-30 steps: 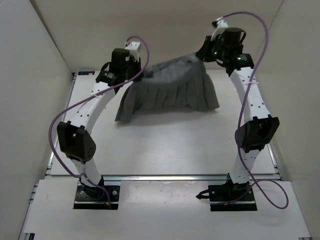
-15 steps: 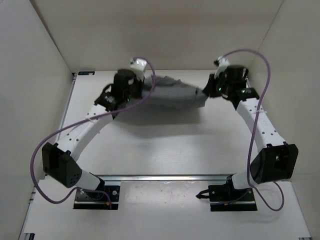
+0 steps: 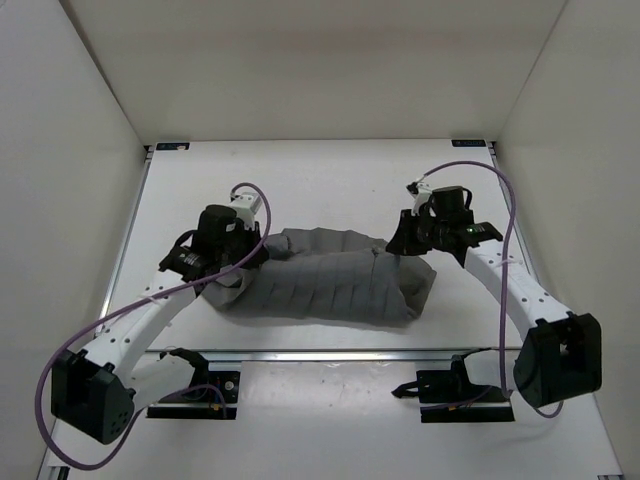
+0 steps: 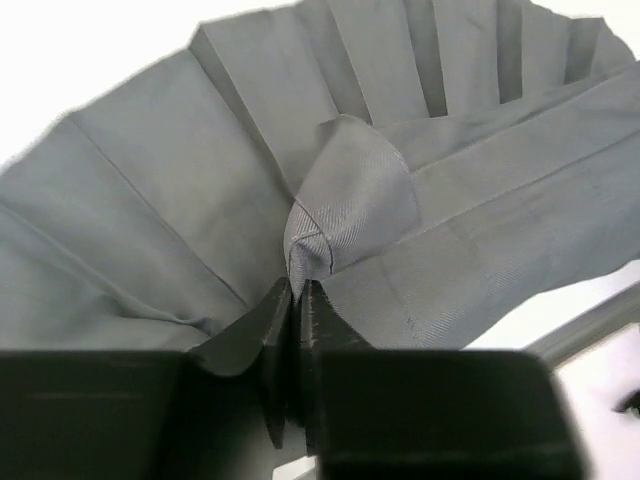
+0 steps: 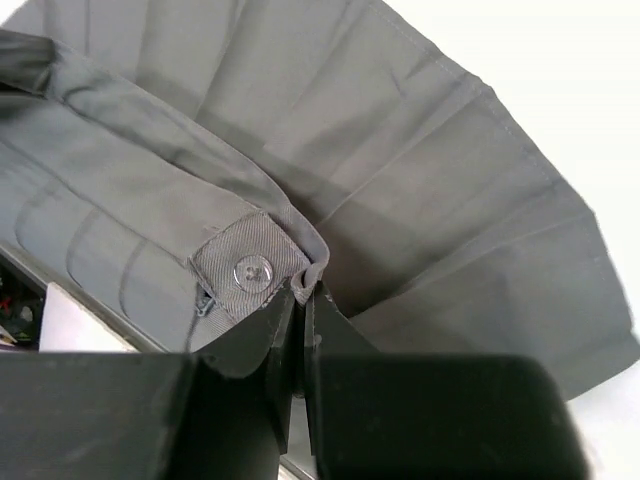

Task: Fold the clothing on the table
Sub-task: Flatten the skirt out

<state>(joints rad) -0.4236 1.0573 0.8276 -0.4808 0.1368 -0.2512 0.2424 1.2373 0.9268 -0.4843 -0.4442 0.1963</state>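
Overhead looks down; 2 wrist cameras close on clothing [image 3: 330,285].

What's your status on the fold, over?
Left gripper shut on a fold of the grey pleated skirt. Right gripper shut on it beside the button. Skirt doubled over, near table front edge. Nothing in the way.

2 white arms [image 3: 150,308], purple cables [image 3: 480,166]

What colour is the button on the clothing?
The button is grey like the clothing; right wrist view shows it best.
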